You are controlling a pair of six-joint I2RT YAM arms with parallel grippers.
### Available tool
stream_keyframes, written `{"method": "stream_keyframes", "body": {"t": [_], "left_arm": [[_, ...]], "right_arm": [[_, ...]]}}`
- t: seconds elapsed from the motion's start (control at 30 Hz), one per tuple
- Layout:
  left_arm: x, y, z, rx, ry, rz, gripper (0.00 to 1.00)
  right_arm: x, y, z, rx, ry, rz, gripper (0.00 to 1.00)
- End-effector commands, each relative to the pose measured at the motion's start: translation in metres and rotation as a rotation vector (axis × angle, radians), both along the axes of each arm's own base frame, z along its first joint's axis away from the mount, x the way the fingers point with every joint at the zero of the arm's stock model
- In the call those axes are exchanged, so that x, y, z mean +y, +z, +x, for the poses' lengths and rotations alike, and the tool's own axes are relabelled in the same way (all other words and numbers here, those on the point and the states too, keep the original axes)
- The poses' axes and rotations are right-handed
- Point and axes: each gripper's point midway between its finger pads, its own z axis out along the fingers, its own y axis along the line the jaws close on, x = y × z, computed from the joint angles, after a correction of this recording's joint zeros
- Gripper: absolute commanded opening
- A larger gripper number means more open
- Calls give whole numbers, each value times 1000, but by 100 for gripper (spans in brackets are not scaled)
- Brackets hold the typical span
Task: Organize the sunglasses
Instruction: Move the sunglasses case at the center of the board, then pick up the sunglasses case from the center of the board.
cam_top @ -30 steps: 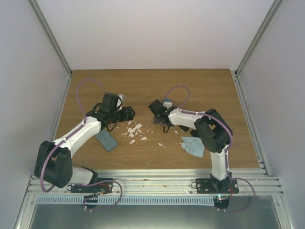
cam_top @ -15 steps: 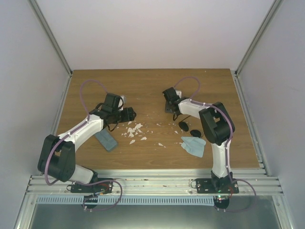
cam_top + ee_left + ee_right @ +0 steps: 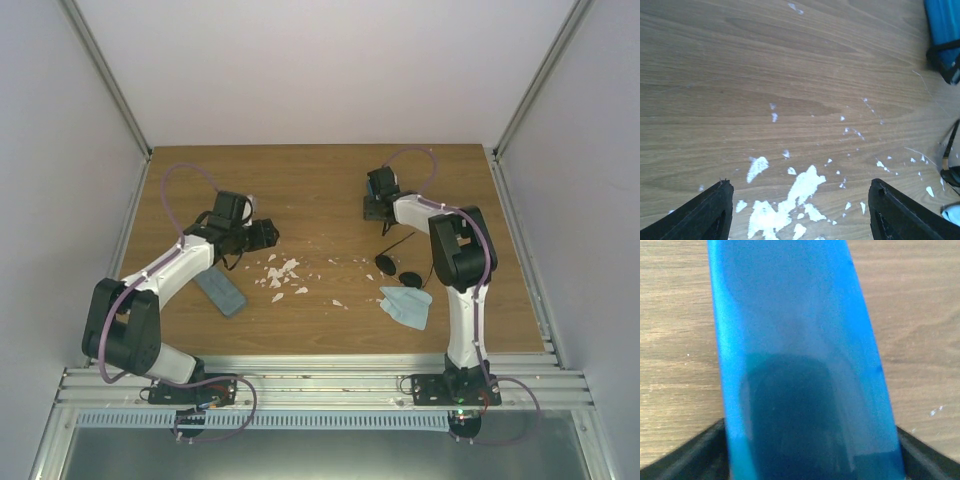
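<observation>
LEFT ARM: Over the wooden table (image 3: 320,180), I am hovering my left gripper (image 3: 801,186) with its fingers spread wide. They are gripping nothing and touching nothing. White scraps (image 3: 807,182) are lying on the wood below the gap.

RIGHT ARM: Toward the far side, I am clamping my right gripper (image 3: 810,426) on the bright blue case (image 3: 790,340). One finger is pressing against each long side, and the case is filling nearly all of my wrist view.

LEFT ARM: Where are the sunglasses sitting?

RIGHT ARM: The black sunglasses (image 3: 397,269) are lying flat on the table beside my arm, between my gripper and the pale blue cloth (image 3: 405,306), apart from my fingers.

LEFT ARM: They are showing at the right edge of my wrist view, well apart from my fingers. The grey-blue case (image 3: 221,292) is lying beside my forearm, nearer my gripper than my base.
</observation>
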Motion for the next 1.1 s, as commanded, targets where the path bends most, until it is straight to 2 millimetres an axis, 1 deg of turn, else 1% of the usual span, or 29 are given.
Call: {"method": "stream_keyframes", "body": {"t": [0.0,0.07,0.13,0.23,0.3,0.33,0.4,0.47,0.53,0.6,0.67,0.73,0.8,0.9,0.97,1.07], "left_arm": [[21,21,13,-61,67,-1,74],[31,30,14,-82,94,5,74],[42,42,14,-110,124,14,75],[61,66,13,-173,177,34,78],[71,86,10,-219,206,42,80],[75,97,8,-244,219,46,81],[84,120,3,-301,243,56,83],[91,145,-2,-365,259,72,85],[98,172,-9,-434,278,87,88],[107,199,-17,-508,305,103,91],[109,226,-28,-584,300,101,99],[108,246,-37,-631,286,98,99],[107,263,-46,-667,270,96,99],[106,272,-57,-680,249,93,99],[101,273,-63,-685,221,77,99],[101,272,-69,-680,214,75,99]], "right_arm": [[9,18,-2,-1,72,13,79],[13,38,-5,-21,79,45,88],[18,60,-10,-47,84,70,94],[32,87,-25,-82,102,100,98],[44,100,-40,-88,113,114,99],[53,104,-47,-91,130,123,99],[82,113,-65,-102,192,142,99],[120,117,-87,-108,278,153,99],[168,118,-114,-108,385,167,99],[214,114,-143,-102,484,179,99],[259,106,-170,-81,591,188,99],[302,94,-194,-57,684,183,99],[336,88,-218,-49,775,183,100],[372,80,-249,-43,889,210,100],[387,70,-262,-10,945,233,100],[402,53,-276,36,1004,220,100]]}}
